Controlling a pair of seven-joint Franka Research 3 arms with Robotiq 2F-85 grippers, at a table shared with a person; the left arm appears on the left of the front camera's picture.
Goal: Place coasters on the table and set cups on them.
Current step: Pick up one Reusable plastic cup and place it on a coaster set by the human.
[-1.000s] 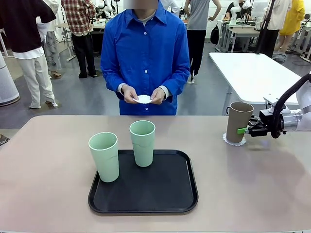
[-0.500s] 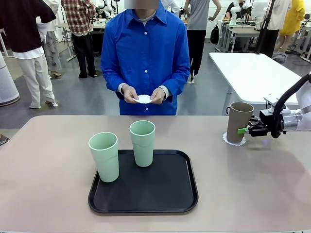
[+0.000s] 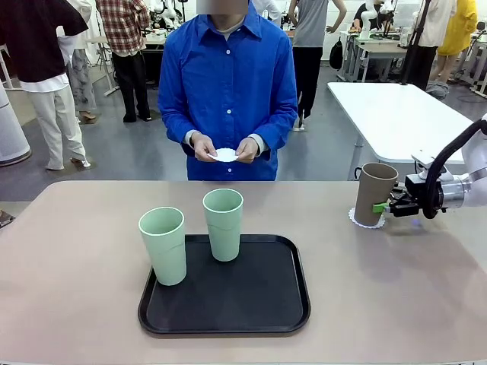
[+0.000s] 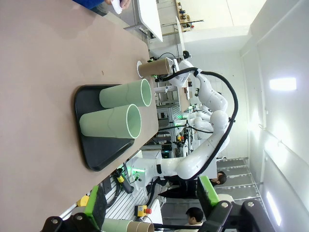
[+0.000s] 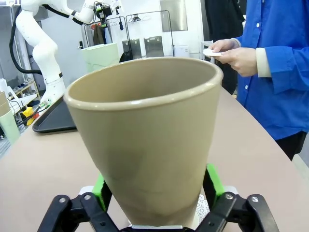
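The taupe cup [image 3: 376,190] had sunk slightly since a second earlier and sat on its coaster [image 3: 368,225], right of the black tray [image 3: 251,296]; placement looked finished. It stood upright with its mouth up and its long axis vertical. The right gripper [image 3: 377,206] bracketed its lower wall (pinching or loosened, I couldn't tell).

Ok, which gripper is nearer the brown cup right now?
Right. The right gripper sits at the brown cup, a green pad on either side of its lower half. The left gripper is far off, across the black tray from it.
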